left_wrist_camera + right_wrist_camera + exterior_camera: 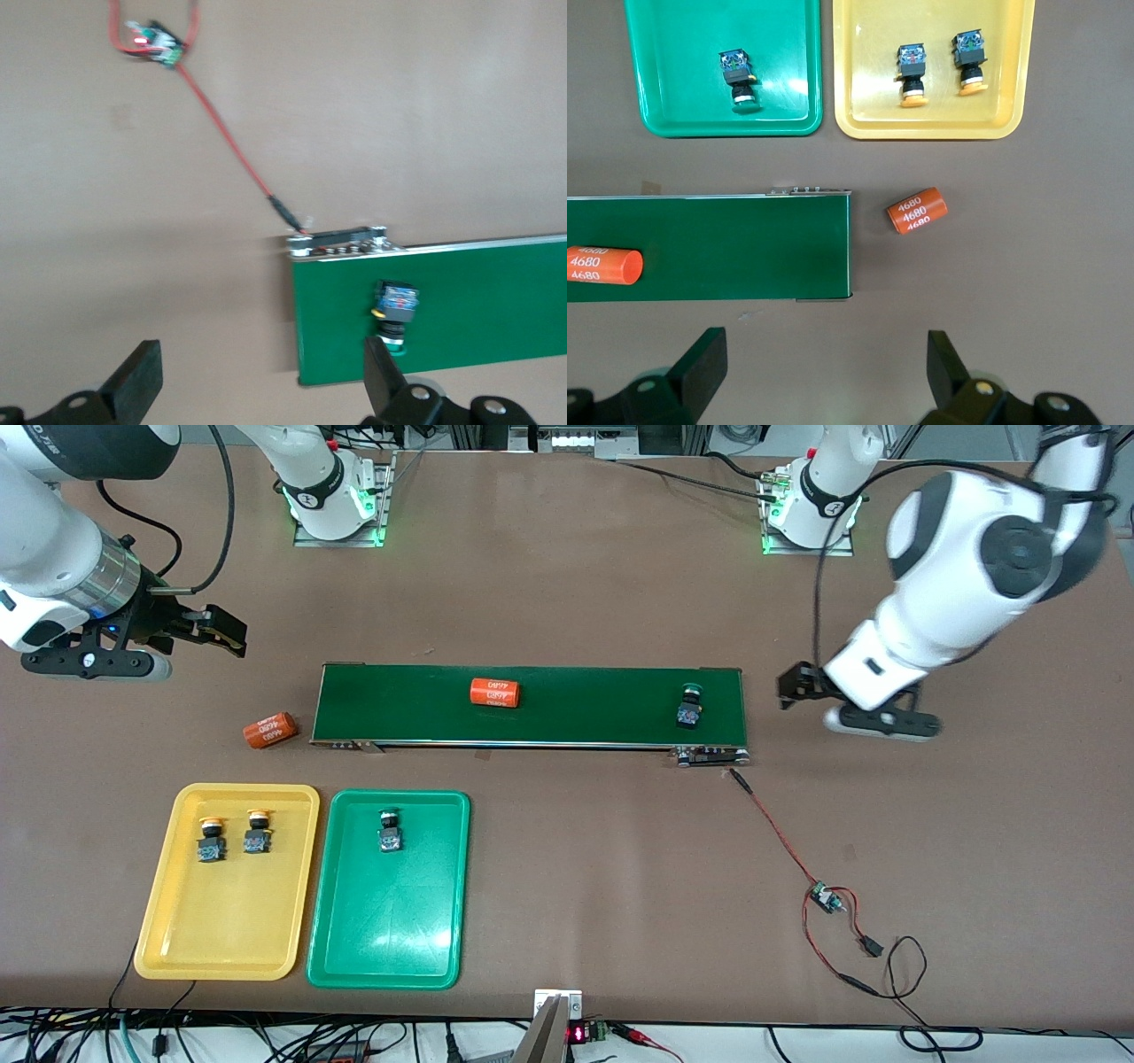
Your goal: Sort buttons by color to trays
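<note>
I see the left gripper (802, 691) hanging released, jaws wide, over bare table just off the conveyor belt's (576, 731) end on the left arm's side. A green button (690, 707) lies on the belt close to that end edge, just beside the gripper and apart from it. My right gripper (221, 631) waits released over the table off the belt's other end. Two yellow buttons (211, 839) (258, 832) lie side by side near the yellow tray's (168, 921) belt-side edge; another green button (390, 831) lies likewise in the green tray (354, 957). One orange cylinder (494, 692) lies on the belt, another (268, 730) just off its end on the table.
</note>
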You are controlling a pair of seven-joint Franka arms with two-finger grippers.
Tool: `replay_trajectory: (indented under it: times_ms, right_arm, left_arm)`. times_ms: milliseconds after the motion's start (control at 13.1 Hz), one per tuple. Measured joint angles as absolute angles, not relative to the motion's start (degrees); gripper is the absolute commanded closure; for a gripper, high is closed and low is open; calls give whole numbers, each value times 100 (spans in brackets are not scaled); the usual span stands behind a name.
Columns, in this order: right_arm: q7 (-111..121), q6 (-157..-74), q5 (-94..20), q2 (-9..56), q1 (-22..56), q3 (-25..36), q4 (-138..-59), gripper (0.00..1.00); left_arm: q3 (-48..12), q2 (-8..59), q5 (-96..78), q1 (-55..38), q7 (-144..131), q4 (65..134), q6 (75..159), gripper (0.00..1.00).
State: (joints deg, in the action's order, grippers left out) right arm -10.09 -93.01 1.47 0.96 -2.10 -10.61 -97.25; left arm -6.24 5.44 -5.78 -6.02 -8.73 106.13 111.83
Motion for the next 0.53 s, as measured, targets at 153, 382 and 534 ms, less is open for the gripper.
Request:
replay_trajectory:
  times_ms: [153,382,534]
  right_arm:
    - [-1009,-9290,146,97,-210,-1051,-9725,0]
    - [-1009,-9288,144,98,-210,-1047,-9726,0]
    - [-1011,-9288,137,99,-209,-1045,-9726,0]
  left_arm:
    - [-304,616,-577,-601,-875,10141,10738,0]
    - [309,809,-570,-589,-751,9046,9718,0]
    - [603,905,-564,-568,-498,8500,9329,0]
